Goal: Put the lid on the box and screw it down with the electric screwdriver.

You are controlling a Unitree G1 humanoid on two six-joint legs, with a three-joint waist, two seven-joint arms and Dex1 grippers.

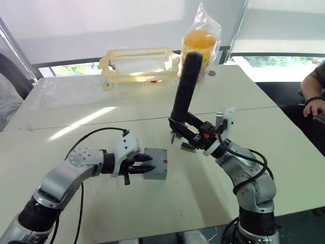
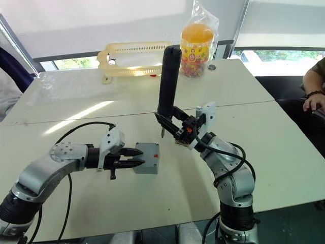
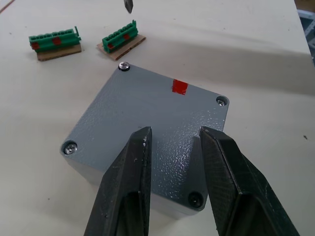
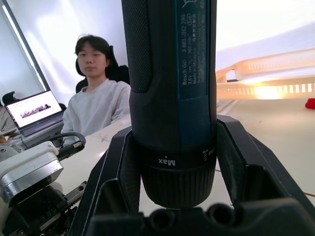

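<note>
The electric screwdriver is held nearly upright in the right gripper, long axis close to vertical and leaning slightly toward the robot's left at the bit end; the thin bit points down at the table, just above it. The fingers are clamped on the tool's lower body, as seen in the right wrist view. The box sits on the table to the left of the bit, close to it, with the lid seated on top and screws visible at four corners; the red mark faces the screwdriver side. The left gripper is at the box's left edge, fingers slightly parted above the lid. Two green blocks lie beyond the box, below the bit. Bare tabletop surrounds the box on the remaining sides.
</note>
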